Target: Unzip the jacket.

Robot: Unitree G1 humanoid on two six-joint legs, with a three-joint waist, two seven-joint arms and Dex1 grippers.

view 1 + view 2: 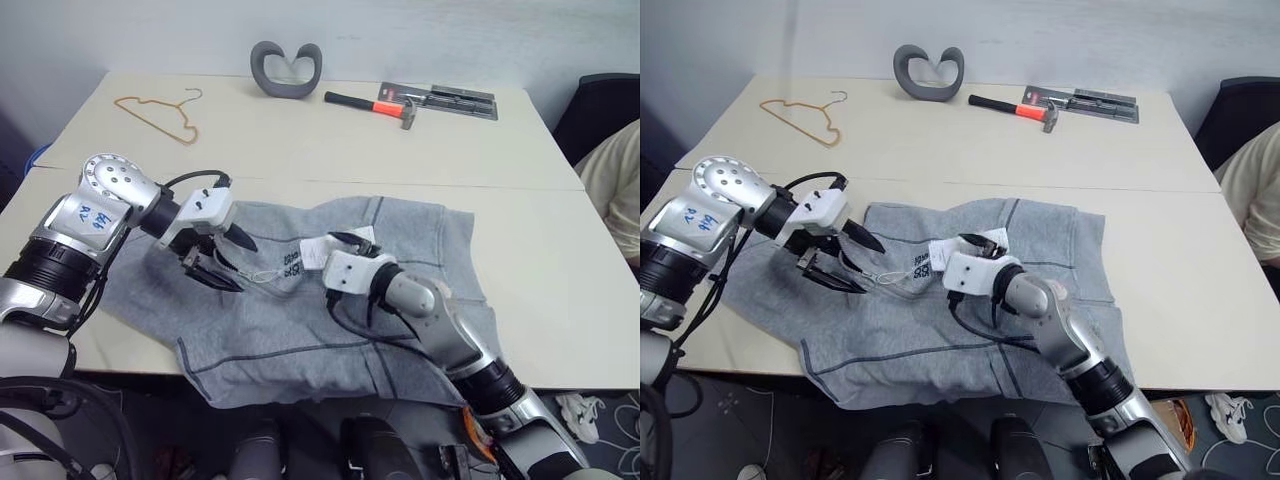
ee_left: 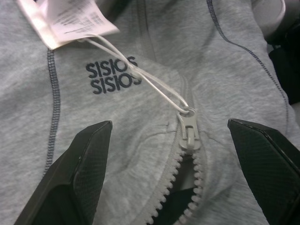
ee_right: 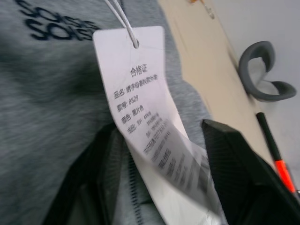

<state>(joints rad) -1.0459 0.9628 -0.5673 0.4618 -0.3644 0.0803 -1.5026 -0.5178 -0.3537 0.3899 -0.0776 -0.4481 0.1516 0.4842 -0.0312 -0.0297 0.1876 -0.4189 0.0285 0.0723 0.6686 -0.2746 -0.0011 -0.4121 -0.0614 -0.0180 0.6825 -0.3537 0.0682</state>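
The cream table point(image 1: 300, 140) carries everything; the grey jacket point(image 1: 400, 250) lies crumpled at its near edge, at six o'clock of the tabletop, part of its hem hanging over the rim; dark seam lines cross the fleece, and a small dark chest logo point(image 2: 111, 77) shows in the left wrist view.

The left gripper point(image 1: 222, 258) hangs over the jacket's nine o'clock side, its black fingers point(image 2: 79, 164) spread wide to either side of the zipper slider point(image 2: 189, 136) and clear of it; below the slider the zipper teeth point(image 2: 180, 187) have parted a little, and a thin white cord point(image 2: 140, 70) runs from the slider's pull to the paper tags.

The right gripper point(image 1: 348, 240) sits near the jacket's middle, at three o'clock of the left one; its fingers point(image 3: 239, 164) stand part-way apart with a white paper tag point(image 3: 140, 108) hanging between them; I cannot tell whether they press it.

Toward twelve o'clock lie a grey curved headrest-like cushion point(image 1: 285, 68), a hammer point(image 1: 375, 103) with an orange neck, and a flat tool pack point(image 1: 455, 100) just beside it; a wire hanger point(image 1: 160, 112) rests at ten o'clock; a person's sleeve point(image 1: 615, 180) shows at three o'clock.
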